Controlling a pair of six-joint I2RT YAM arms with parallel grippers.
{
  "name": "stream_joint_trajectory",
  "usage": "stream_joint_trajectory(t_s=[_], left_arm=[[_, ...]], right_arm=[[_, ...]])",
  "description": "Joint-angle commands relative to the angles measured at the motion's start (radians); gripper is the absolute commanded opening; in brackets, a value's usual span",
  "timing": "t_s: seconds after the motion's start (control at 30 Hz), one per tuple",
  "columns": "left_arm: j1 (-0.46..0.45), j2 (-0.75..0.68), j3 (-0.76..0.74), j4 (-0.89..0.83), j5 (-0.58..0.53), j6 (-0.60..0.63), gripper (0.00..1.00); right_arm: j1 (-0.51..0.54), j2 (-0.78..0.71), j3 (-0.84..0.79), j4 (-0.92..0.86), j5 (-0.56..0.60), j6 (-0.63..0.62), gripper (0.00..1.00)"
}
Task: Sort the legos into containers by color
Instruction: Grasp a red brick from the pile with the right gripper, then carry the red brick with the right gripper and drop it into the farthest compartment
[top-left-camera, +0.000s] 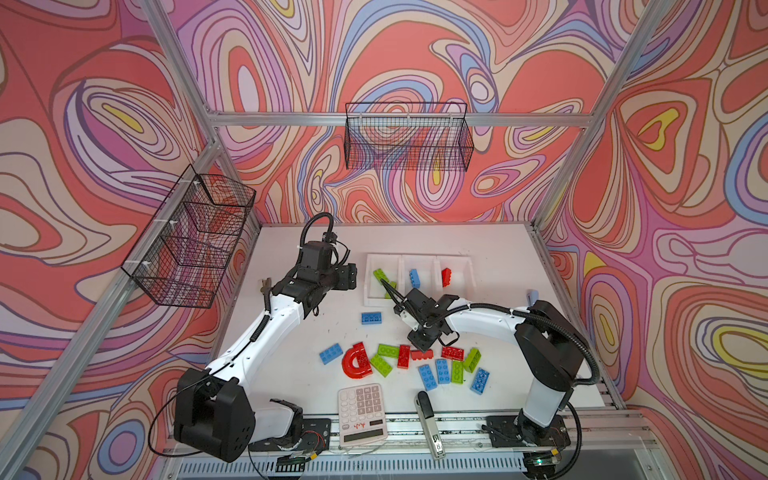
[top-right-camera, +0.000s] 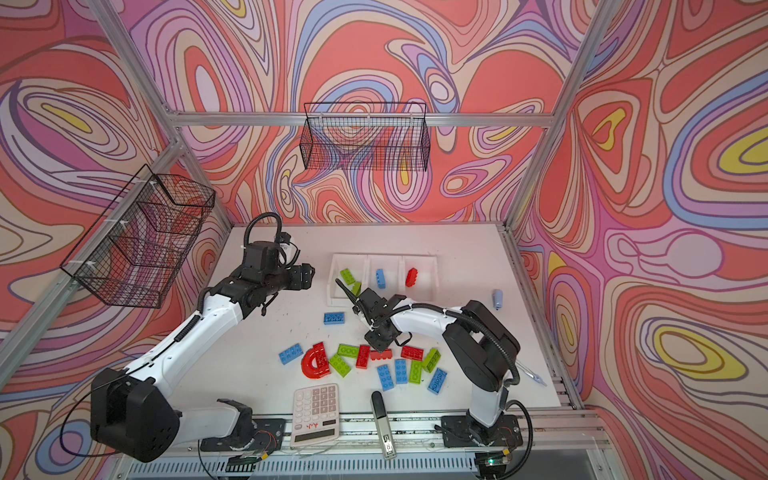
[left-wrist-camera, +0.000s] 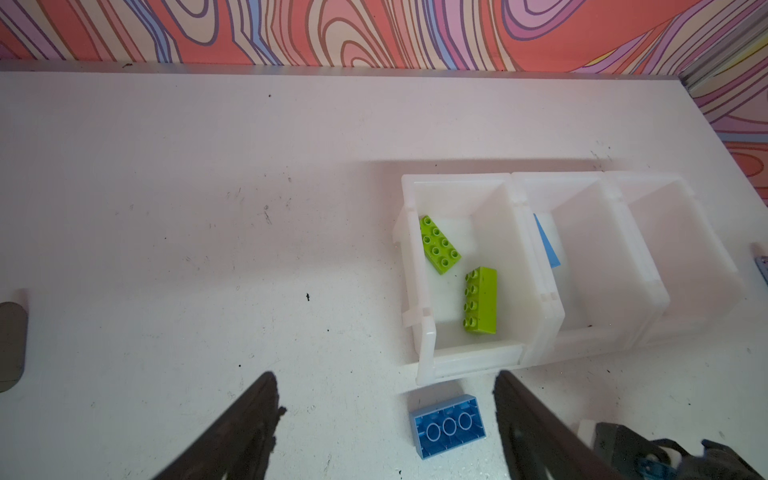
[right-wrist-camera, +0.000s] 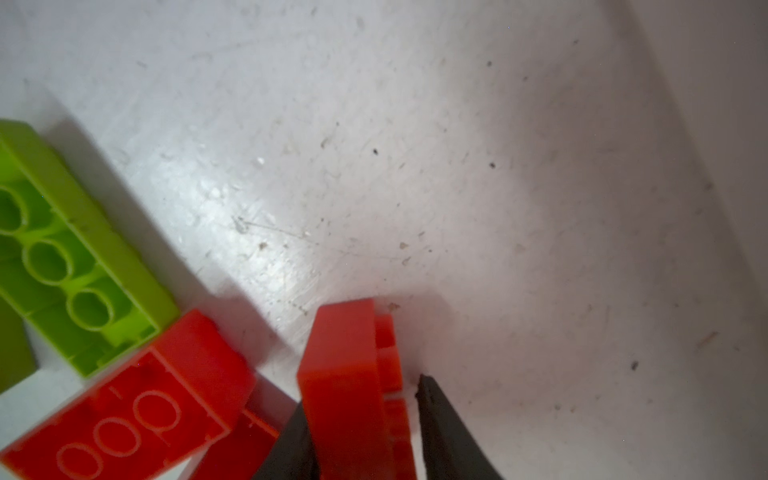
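Three joined white containers (top-left-camera: 419, 259) stand at the back: the left one holds two green legos (left-wrist-camera: 439, 245), the middle a blue one (top-left-camera: 414, 277), the right a red one (top-left-camera: 446, 276). My right gripper (top-left-camera: 419, 347) points down into the row of loose legos and is closing on a red lego (right-wrist-camera: 340, 353) lying on its side on the table (top-left-camera: 291, 332). Beside it lie another red lego (right-wrist-camera: 137, 407) and a green one (right-wrist-camera: 83, 257). My left gripper (left-wrist-camera: 384, 374) hangs open and empty left of the containers, above a lone upside-down blue lego (left-wrist-camera: 449, 426).
Red, blue and green legos and a red arch (top-left-camera: 355, 365) lie in a row across the front middle. A calculator (top-left-camera: 362, 413) and a stapler (top-left-camera: 430, 424) rest at the front edge. Black wire baskets (top-left-camera: 409, 139) hang on the walls. A small blue-grey object (top-left-camera: 533, 297) sits far right.
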Motion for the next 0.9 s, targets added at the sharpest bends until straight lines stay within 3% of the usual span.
stream_joint_trajectory(t_s=[0.0,0.17,0.5,0.87], left_arm=[[0.008,-0.006,-0.02,-0.016,0.013,-0.005,0.84],[0.008,-0.015,-0.041,-0.051,0.001,-0.001,0.83],[0.035,-0.04,-0.157,0.01,-0.006,-0.191,0.81],[0.044,-0.109,-0.206,-0.046,-0.003,-0.203,0.83]], right_arm=[[0.006,-0.027,0.02,0.017,0.019,0.012,0.3],[-0.018,-0.101,0.024,0.022,0.056,0.064,0.24],[-0.246,-0.333,0.014,0.067,0.028,0.212,0.23],[-0.483,-0.228,0.086,0.123,0.001,0.296,0.26]])
